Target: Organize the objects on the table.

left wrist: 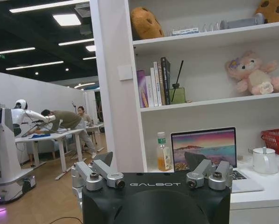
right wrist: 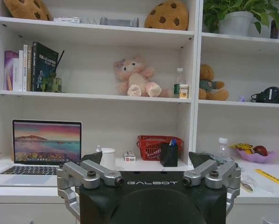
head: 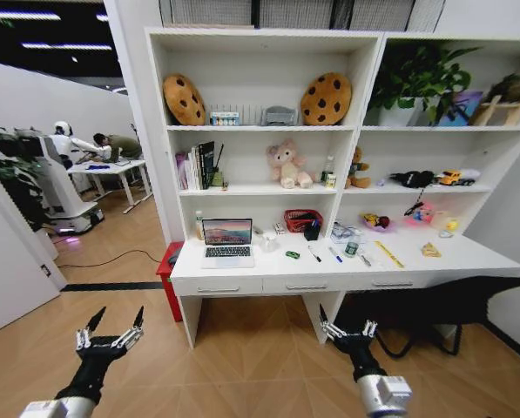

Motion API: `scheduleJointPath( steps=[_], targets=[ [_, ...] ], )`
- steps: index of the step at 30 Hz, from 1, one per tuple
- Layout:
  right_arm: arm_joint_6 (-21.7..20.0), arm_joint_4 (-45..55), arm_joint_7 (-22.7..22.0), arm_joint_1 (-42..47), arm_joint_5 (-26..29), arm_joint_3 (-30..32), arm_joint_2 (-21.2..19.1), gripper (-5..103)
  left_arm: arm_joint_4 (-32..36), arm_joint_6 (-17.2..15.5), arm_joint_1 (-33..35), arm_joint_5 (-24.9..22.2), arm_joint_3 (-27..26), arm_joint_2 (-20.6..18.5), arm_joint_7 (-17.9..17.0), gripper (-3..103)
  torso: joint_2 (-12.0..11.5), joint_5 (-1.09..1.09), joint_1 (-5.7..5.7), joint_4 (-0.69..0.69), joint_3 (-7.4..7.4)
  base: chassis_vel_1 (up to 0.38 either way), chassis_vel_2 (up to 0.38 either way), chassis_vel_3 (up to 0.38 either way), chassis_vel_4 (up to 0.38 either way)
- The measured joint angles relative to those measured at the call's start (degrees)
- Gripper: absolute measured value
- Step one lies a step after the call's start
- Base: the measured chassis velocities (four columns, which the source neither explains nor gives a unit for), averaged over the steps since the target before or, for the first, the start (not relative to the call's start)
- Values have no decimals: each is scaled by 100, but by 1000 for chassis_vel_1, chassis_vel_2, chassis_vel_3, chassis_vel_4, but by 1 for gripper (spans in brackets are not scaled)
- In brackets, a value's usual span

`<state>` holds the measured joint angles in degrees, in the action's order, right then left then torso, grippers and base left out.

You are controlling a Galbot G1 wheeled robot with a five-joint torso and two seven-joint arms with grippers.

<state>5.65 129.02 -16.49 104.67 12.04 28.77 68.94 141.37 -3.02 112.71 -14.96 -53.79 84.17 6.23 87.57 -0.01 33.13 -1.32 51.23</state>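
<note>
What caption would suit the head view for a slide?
Both grippers, left and right, hang open short of the white desk bearing an open laptop, green toy car and pens.

This is an office or robotics lab fitted out with a mock study corner. A long white bench (head: 469, 254) with shallow drawers joins tall white shelving (head: 268, 187) that holds books (head: 197, 165), plush toys (head: 287, 164), cookie-shaped cushions (head: 325, 98) and a potted plant (head: 414, 83). An open laptop (head: 227, 241) sits on the bench. Beyond, strip ceiling lights (left wrist: 67, 18) hang over an open room with a wood-pattern floor, where people work at a grey-legged office table (head: 111, 170) beside a white robot (head: 50, 187).
</note>
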Motion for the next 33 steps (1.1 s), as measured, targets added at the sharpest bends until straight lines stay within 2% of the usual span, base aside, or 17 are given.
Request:
scheduleJointPath(
  steps=[1, 4, 6, 8, 12, 23, 33],
  targets=[
    [-68, 0, -31, 26, -3, 4, 29, 100, 131, -129, 33, -7, 8, 20, -20, 89, 0, 2, 0, 0, 0, 0, 0, 0, 0],
    [-94, -11, -36, 46, 4, 4, 48, 100, 178, -209, 30, -22, -15, -4, -46, 85, 0, 2, 0, 0, 0, 0, 0, 0, 0],
    [-102, -9, -32, 66, 21, 3, 53, 100, 184, -218, 12, -6, -52, -23, -57, 90, 0, 1, 0, 0, 0, 0, 0, 0, 0],
    [-107, 39, 5, 119, 34, 2, 46, 100, 149, -160, 5, 50, -60, -4, -85, 98, 0, 1, 0, 0, 0, 0, 0, 0, 0],
    [-63, 55, 52, 157, 38, 36, 19, 100, 126, -128, 5, 133, 72, 90, -84, 94, 0, 0, 0, 0, 0, 0, 0, 0, 0],
    [24, 28, 95, 144, 50, 36, 98, 100, 126, -126, 24, 178, 128, 76, -68, 94, 2, 1, -2, 0, 0, -34, 38, 37, -22],
    [111, -51, 131, 117, -58, -19, 235, 100, 64, -81, 26, 152, 96, 106, -64, 93, 0, 1, 1, 0, 1, -181, 193, 187, -191]
  ],
)
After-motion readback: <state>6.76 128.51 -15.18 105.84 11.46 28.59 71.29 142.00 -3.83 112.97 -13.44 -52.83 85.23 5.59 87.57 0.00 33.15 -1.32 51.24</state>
